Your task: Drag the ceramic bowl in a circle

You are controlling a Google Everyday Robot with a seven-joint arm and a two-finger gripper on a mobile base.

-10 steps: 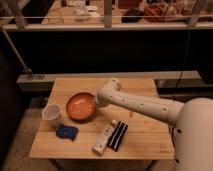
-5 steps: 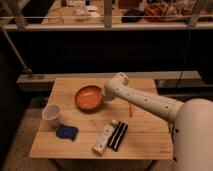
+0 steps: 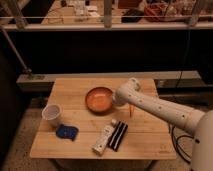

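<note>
Sitting toward the middle of the wooden table (image 3: 145,135), one ceramic bowl (image 3: 99,99) lies just left of the gripper (image 3: 116,99), whose tip meets the bowl's right rim. One white arm (image 3: 160,107) runs off to the right behind the gripper. Just right of the gripper, one small orange stick (image 3: 131,110) lies on the wood. Below it are one white bottle (image 3: 104,137) and one black flat pack (image 3: 118,136), side by side, their labels unreadable. Farther left and lower lie one blue object (image 3: 66,132) and one white cup (image 3: 52,113), well apart from the bowl.
</note>
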